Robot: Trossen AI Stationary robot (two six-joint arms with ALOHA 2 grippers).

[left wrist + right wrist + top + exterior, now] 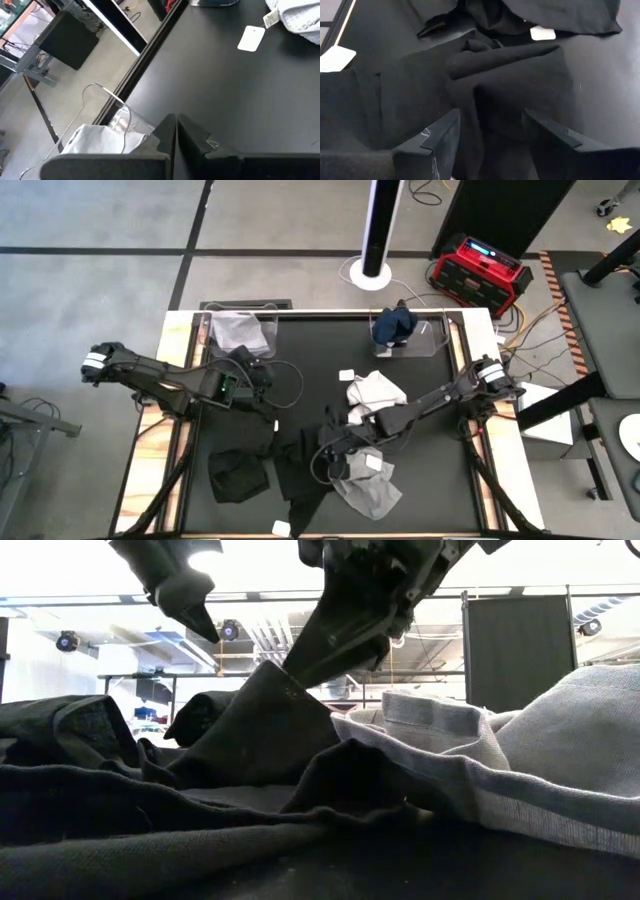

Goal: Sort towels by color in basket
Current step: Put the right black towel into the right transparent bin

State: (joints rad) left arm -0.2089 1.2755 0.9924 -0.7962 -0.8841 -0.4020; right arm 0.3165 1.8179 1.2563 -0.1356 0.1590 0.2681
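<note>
A black-topped table [300, 340] with pale wooden side edges is filling the middle of the high view. Lying on it are black towels [240, 475] at the lower left and centre, grey-white towels [370, 490] at lower centre and mid-frame, two clear baskets [432, 340] along the top edge, and a small white tag [347, 375].
</note>
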